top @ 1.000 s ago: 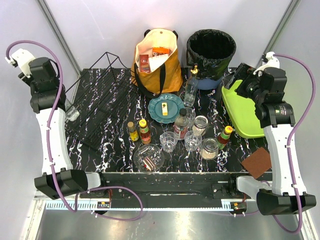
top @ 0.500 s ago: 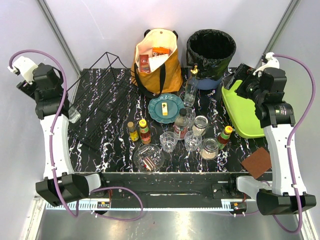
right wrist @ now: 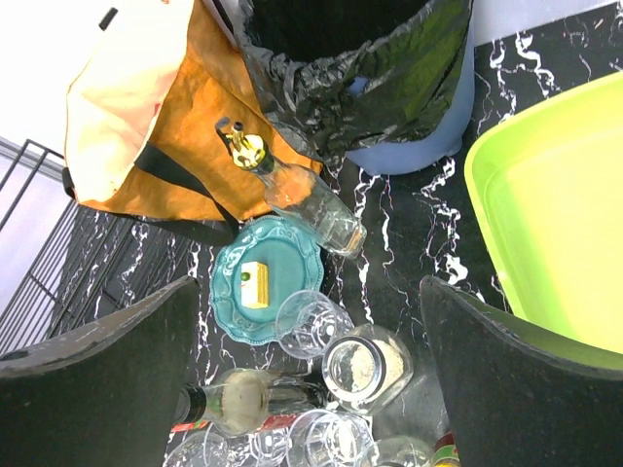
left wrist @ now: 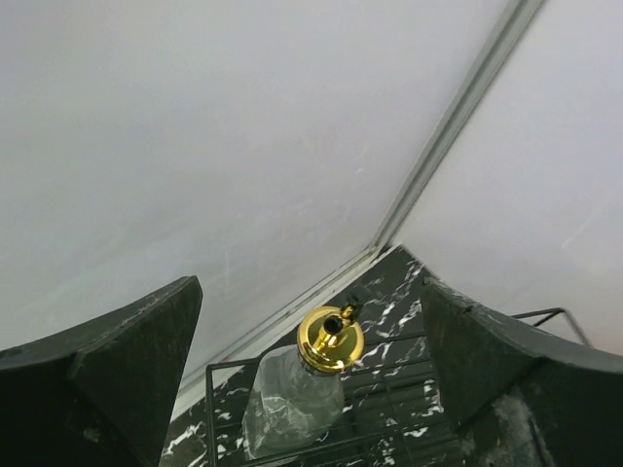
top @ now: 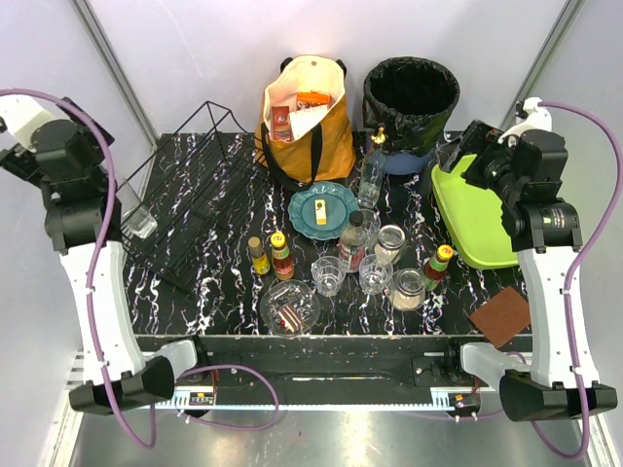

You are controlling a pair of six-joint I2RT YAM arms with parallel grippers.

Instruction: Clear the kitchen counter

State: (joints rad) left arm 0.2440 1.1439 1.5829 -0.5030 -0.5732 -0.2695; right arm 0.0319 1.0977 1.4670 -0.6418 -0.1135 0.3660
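Observation:
The kitchen counter (top: 224, 292) is black with white veins and crowded with items. My left gripper (left wrist: 310, 292) hangs open above a clear glass bottle with a gold pourer (left wrist: 292, 404), which stands apart from both fingers at the left edge of the black wire rack (top: 190, 195). Nothing is between its fingers. My right gripper (right wrist: 310, 292) is open and empty, high over the teal plate (right wrist: 261, 282), a tumbler (right wrist: 310, 323) and a jar (right wrist: 368, 368). Beside them on the counter (right wrist: 409, 224) stands a second pourer bottle (right wrist: 307, 199).
An orange tote bag (top: 304, 122) and a black-lined bin (top: 411, 97) stand at the back. A lime-green tray (top: 477, 219) is at the right and a brown pad (top: 500, 316) at the front right. Sauce bottles (top: 271, 255), glasses (top: 328, 275), jars (top: 408, 288) and a glass bowl (top: 289, 306) fill the middle.
My left gripper has opened and drawn back up and to the left. The right arm has barely shifted.

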